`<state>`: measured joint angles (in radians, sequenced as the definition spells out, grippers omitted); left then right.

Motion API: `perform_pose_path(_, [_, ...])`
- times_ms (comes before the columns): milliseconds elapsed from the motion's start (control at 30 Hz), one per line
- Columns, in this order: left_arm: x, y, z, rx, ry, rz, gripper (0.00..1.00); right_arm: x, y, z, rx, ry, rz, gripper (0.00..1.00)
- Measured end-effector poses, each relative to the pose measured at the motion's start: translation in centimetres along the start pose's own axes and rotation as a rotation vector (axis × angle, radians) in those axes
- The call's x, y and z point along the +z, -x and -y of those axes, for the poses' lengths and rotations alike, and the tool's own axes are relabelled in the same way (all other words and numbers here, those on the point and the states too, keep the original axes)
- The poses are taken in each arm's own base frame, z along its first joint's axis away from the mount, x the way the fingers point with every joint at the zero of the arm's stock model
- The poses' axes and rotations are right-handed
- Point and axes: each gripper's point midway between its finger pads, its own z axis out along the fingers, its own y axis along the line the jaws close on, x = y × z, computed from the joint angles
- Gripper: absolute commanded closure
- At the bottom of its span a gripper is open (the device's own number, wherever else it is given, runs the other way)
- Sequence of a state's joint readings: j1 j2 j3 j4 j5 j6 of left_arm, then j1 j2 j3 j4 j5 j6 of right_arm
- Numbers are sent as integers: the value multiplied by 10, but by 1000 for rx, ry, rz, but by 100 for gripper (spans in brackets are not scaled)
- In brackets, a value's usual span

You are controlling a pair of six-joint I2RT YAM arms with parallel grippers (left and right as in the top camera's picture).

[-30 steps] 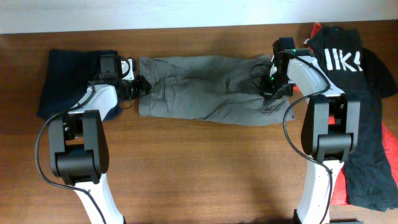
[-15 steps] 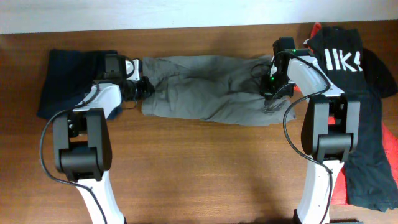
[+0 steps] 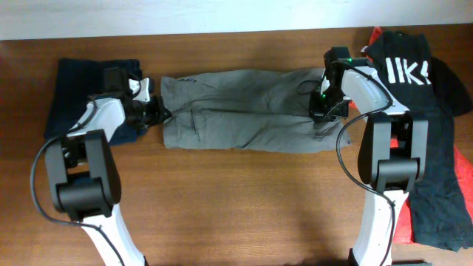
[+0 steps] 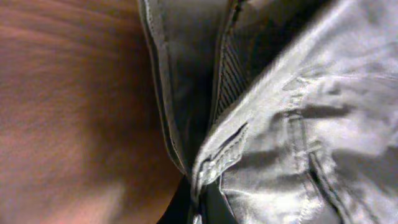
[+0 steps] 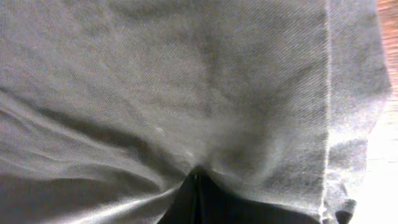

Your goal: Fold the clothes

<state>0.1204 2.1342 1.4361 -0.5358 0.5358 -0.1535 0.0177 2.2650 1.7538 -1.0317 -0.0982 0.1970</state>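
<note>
The grey-khaki trousers (image 3: 240, 111) lie stretched flat across the back middle of the table, folded lengthwise. My left gripper (image 3: 160, 112) is shut on their left end; the left wrist view shows the seamed edge (image 4: 211, 155) pinched between the fingers (image 4: 200, 208). My right gripper (image 3: 319, 113) is shut on the right end; the right wrist view shows grey cloth (image 5: 199, 87) drawn into the fingers (image 5: 198, 186). Dark navy trousers (image 3: 74, 96) lie folded at the far left. A black T-shirt with white print (image 3: 410, 66) lies at the right over a red garment (image 3: 403, 225).
The wooden table (image 3: 236, 207) stretches in front of the trousers. More black cloth (image 3: 443, 192) runs down the right edge beside my right arm's base. A white wall strip borders the table's back edge.
My left gripper has pulled the trousers' left end leftward, after first moving right. The trousers are now stretched straighter and flatter. The right gripper has stayed in place.
</note>
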Motion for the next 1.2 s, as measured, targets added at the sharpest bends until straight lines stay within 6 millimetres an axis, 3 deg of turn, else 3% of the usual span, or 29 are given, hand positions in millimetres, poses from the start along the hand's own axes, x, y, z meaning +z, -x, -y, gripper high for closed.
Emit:
perform_pose_path(300, [-65,11,14,47,21,59,100,2,-9,-30,-69,58,-20,96])
perform_pose_path(700, [-81,18,21,89,44,48,100,-12,2,-38,-81,83,10,88])
perform_pose_path(867, [-99,37,31,128,56,87,100,-12,4,-39,-102,88,19,89])
perform_pose_path(900, [-101,39,33,131,56,92,100,-12,5,-39,-103,89,22,96])
perform_pose_path(1000, [-107,43,37,136,57,97,100,-12,11,-41,-110,93,49,96])
perform_pose_path(1133, [-101,40,50,166,57,83,100,-6,10,-43,-115,98,52,96])
perform_pose_path(1200, [-92,35,69,209,44,68,100,-3,5,-45,-123,95,39,96])
